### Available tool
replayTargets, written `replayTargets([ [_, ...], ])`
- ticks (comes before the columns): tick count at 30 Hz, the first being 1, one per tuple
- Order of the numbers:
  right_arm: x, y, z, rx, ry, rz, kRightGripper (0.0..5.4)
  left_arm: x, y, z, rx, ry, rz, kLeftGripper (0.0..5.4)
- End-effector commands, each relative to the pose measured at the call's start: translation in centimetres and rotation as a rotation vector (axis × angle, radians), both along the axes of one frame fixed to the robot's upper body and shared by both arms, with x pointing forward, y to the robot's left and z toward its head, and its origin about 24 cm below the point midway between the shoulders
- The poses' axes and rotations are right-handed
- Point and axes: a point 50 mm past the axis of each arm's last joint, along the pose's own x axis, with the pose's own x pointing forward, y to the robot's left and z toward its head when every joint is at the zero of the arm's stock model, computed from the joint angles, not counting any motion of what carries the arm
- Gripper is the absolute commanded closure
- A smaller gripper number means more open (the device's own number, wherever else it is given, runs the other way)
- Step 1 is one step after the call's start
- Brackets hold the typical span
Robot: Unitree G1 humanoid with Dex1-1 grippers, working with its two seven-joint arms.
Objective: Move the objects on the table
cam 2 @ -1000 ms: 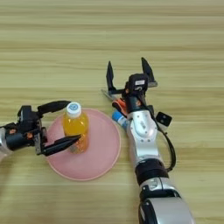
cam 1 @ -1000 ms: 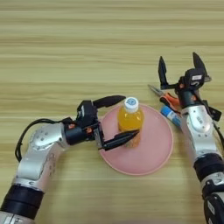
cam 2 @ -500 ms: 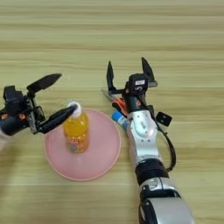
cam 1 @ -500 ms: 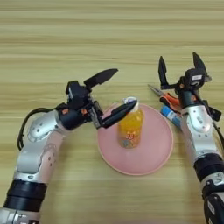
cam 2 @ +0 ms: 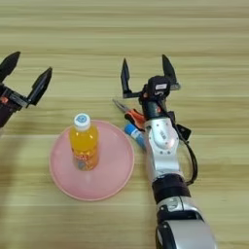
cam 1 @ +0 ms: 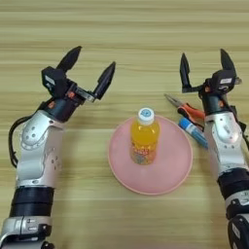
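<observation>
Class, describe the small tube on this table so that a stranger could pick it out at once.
Start at the round pink plate with the orange-juice bottle standing on it. Just off the plate's right rim, beside the right arm, lies a small blue-and-white tube. The orange-handled pliers next to it are metal-tipped; the tube is plain, with a blue end.

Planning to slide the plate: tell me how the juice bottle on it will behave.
The small orange-juice bottle with white cap stands upright, tall on a narrow base, so it may tip. It looks full, so probably heavy for its size. On the smooth round pink plate it could skid.

The left claw [cam 1: 87, 68] has let go of the bottle [cam 1: 144, 136], seemingly lifting away, fingers spread.
</observation>
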Motion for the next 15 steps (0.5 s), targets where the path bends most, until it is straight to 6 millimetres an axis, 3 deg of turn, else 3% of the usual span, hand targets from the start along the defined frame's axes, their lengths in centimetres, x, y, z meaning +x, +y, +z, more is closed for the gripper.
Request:
replayTargets([
  [1,-0.6,-0.3,2.1,0.001,-0.06,0.074,0.0,1.0,1.1,-0.7,0.004,0.012,0.152,0.02],
  [9,-3.7,-0.4,7.3,-0.062,-0.15,0.44,0.0,1.6,1.6,-2.7,-0.027,0.057,0.261,0.02],
  [15,-4.9,-0.1,7.2,-0.141,-0.082,0.651,0.0,1.7,1.4,-3.2,-0.025,0.063,0.282,0.02],
])
